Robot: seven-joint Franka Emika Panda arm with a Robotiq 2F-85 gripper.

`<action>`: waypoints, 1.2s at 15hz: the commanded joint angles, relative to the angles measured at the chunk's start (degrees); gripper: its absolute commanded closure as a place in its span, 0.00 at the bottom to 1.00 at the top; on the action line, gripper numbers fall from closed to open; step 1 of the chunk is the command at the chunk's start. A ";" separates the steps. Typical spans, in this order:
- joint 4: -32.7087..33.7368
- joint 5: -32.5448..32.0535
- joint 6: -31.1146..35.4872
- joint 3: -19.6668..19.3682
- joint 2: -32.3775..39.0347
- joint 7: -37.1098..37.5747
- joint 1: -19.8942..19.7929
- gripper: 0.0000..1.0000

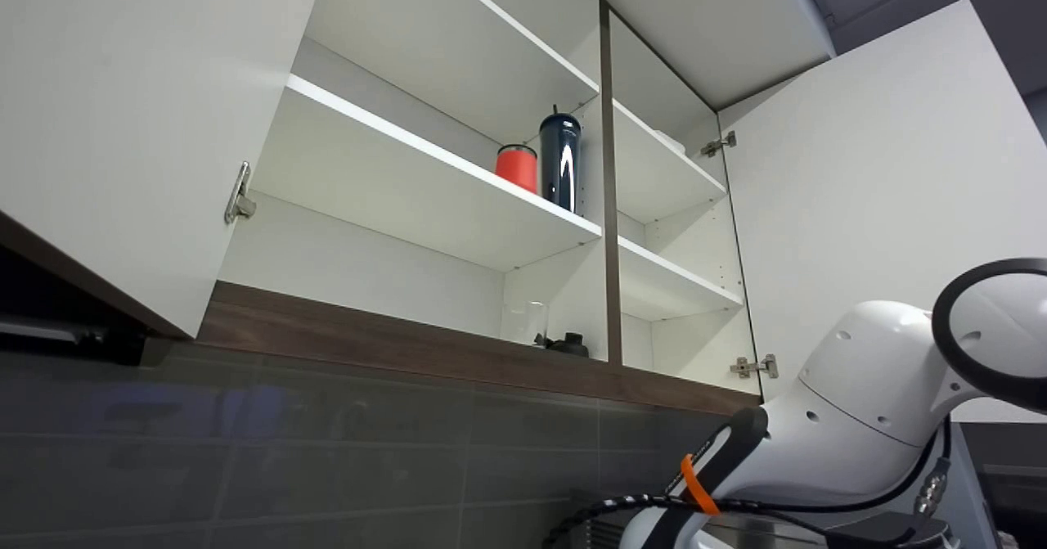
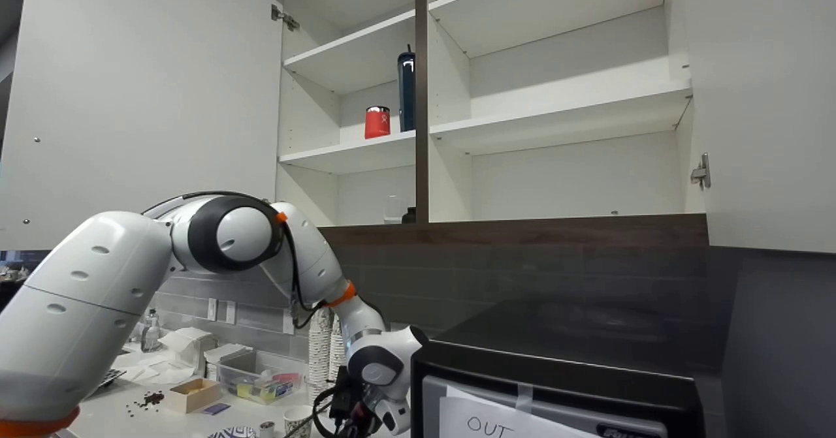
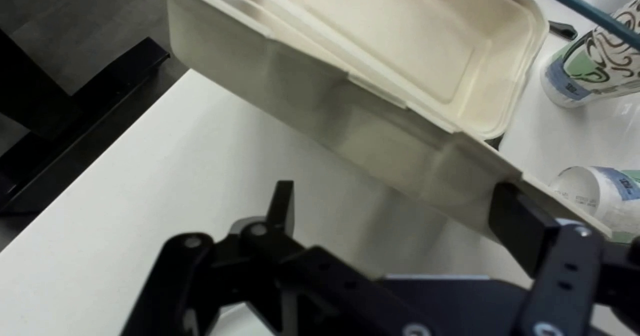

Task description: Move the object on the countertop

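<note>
The gripper (image 3: 395,196) is hovering over the white table (image 3: 125,191) with its fingers (image 3: 522,226) wide apart, one overlapping the near wall of a clamshell takeout container (image 3: 395,30). That container is lying unfolded at the table's edge; a patterned paper cup (image 3: 595,63) is resting near it.

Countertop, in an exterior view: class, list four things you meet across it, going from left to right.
Left to right: scattered brown bits → tan box → clear plastic bin → stacked cups. Overlapping things are left out.
</note>
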 commanded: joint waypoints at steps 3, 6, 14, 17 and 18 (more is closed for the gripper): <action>-4.61 -1.09 1.19 0.03 -4.74 -0.60 2.09 0.00; -5.81 -1.79 1.06 0.29 -6.39 -0.75 3.04 0.00; -5.42 -3.32 0.36 1.61 -7.69 -1.26 4.44 0.00; -4.87 -4.27 -0.14 2.10 -7.34 -1.24 4.89 0.00; -4.66 -4.47 -0.33 2.27 -7.12 -1.30 4.97 0.00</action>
